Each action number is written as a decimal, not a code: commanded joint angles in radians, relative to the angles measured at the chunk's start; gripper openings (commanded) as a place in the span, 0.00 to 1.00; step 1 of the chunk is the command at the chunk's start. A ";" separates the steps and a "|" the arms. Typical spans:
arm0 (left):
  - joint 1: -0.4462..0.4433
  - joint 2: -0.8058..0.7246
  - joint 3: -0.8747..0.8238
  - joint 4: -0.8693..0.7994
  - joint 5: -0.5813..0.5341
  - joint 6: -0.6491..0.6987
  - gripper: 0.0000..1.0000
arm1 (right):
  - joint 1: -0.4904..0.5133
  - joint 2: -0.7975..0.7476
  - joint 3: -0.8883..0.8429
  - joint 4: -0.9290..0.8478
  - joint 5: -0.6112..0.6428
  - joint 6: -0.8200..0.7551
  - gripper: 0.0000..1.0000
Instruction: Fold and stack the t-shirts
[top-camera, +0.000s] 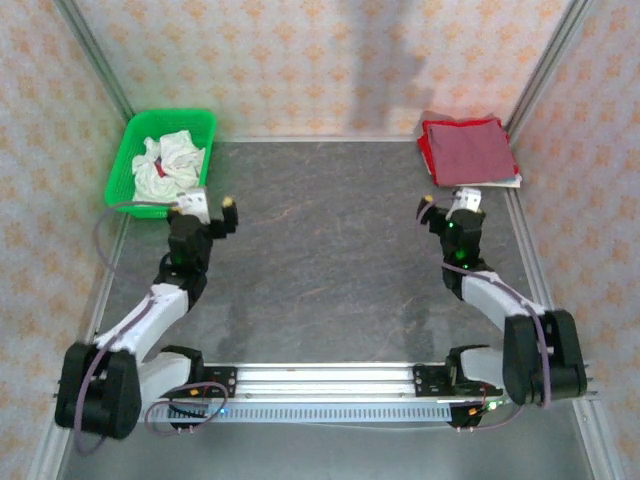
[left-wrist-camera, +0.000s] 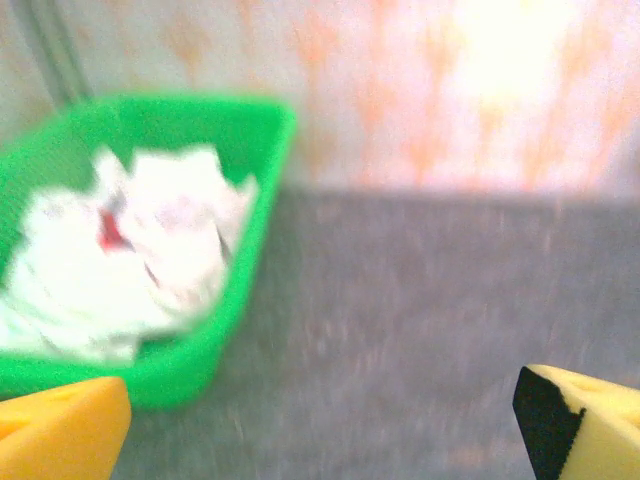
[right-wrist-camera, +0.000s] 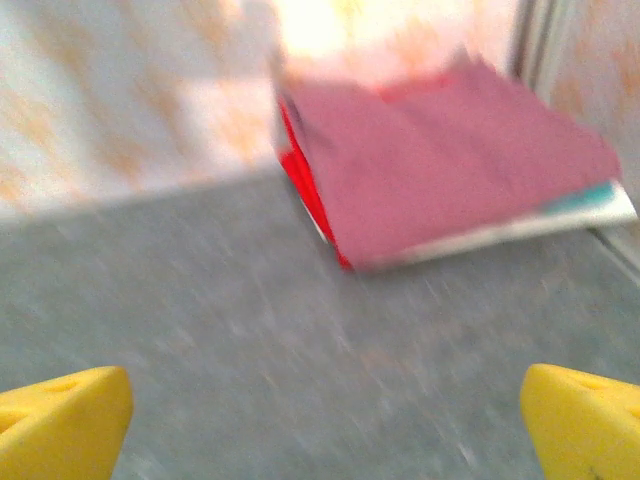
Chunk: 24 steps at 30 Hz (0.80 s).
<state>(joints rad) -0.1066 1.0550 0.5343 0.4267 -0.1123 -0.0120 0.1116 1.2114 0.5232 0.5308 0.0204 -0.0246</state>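
Note:
A crumpled white t-shirt (top-camera: 168, 165) (left-wrist-camera: 130, 260) with a bit of red print lies bunched inside the green basket (top-camera: 128, 160) (left-wrist-camera: 255, 150) at the back left. A dark red t-shirt (top-camera: 468, 150) (right-wrist-camera: 450, 170), folded square, tops a small stack at the back right corner. My left gripper (top-camera: 208, 207) (left-wrist-camera: 320, 425) stands open just in front of the basket, nothing between its yellow fingers (left-wrist-camera: 60, 430). My right gripper (top-camera: 448, 205) (right-wrist-camera: 325, 425) is open too, a little short of the folded stack, holding nothing.
The grey table top (top-camera: 320, 240) spreads between the arms. Patterned walls close in the back and both sides, with metal frame posts (top-camera: 95, 55) in the corners. A rail (top-camera: 320, 380) carries both arm bases at the near edge.

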 joint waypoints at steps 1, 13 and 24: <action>0.037 0.044 0.257 -0.256 -0.106 -0.053 1.00 | 0.041 -0.020 0.150 -0.183 -0.081 0.068 1.00; 0.302 0.879 1.325 -1.031 -0.099 -0.150 0.98 | 0.167 0.048 0.360 -0.435 -0.073 0.046 1.00; 0.370 1.528 2.068 -1.363 0.015 -0.165 1.00 | 0.172 -0.141 0.278 -0.552 -0.067 0.072 0.99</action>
<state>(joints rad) 0.2569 2.5435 2.5351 -0.7925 -0.1371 -0.1604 0.2764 1.1248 0.8146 0.0307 -0.0494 0.0319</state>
